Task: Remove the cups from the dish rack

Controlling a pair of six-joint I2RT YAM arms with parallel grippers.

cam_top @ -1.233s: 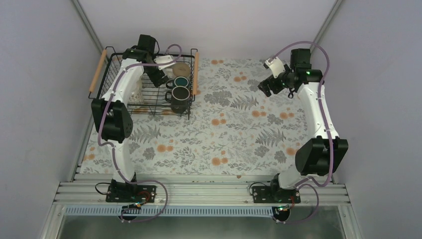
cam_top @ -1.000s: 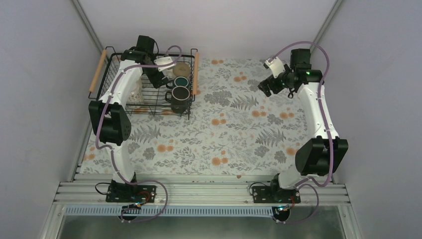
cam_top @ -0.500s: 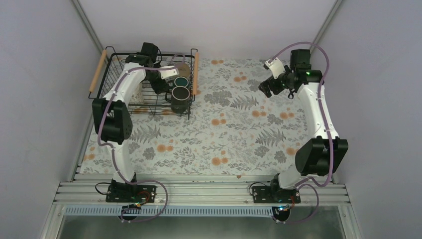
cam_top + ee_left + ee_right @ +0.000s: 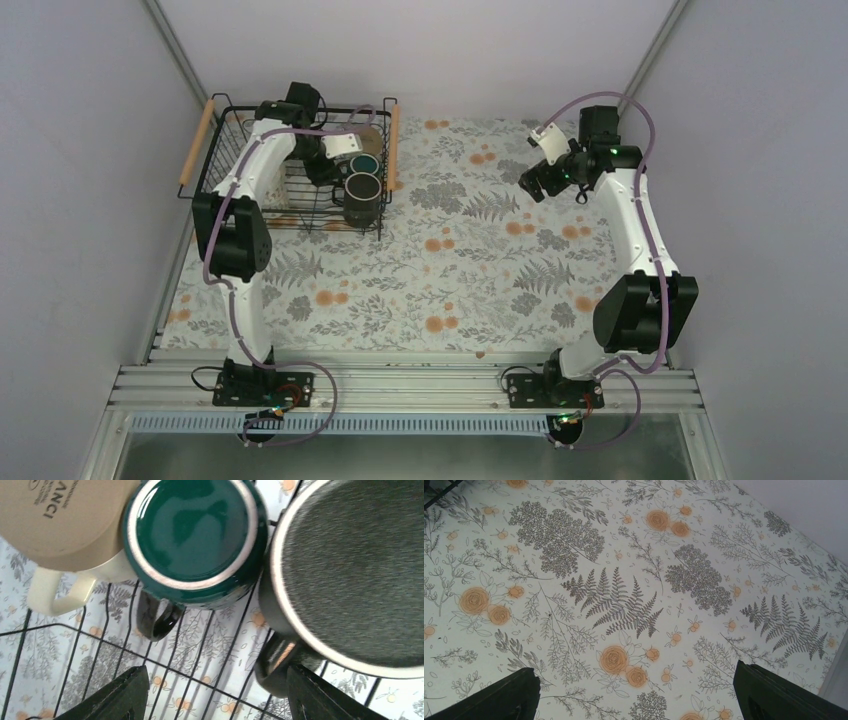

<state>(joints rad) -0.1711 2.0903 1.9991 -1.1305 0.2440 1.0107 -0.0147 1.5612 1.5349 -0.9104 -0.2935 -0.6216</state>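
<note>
The black wire dish rack (image 4: 228,113) with wooden handles stands at the back left. My left gripper (image 4: 335,168) reaches down inside it, jaws part shut around a dark grey cup's handle. In the left wrist view (image 4: 217,695) three cups stand upside down: a beige cup (image 4: 60,520), a dark green cup (image 4: 195,530) and a dark grey cup (image 4: 350,570). The grey cup's handle (image 4: 277,665) sits just inside my right-hand finger (image 4: 320,697). From above, the green cup (image 4: 365,162) and the grey cup (image 4: 362,197) fill the rack's right end. My right gripper (image 4: 535,180) hovers open over the cloth (image 4: 636,695).
A floral tablecloth (image 4: 470,270) covers the table. Grey walls close in on both sides and the back. The rack's right wooden handle (image 4: 394,145) borders the cups. The arm bases sit on a metal rail (image 4: 400,385) at the near edge.
My left gripper has moved down and to the front inside the rack toward the green and grey cups, and its jaws have narrowed. The right gripper has barely shifted.
</note>
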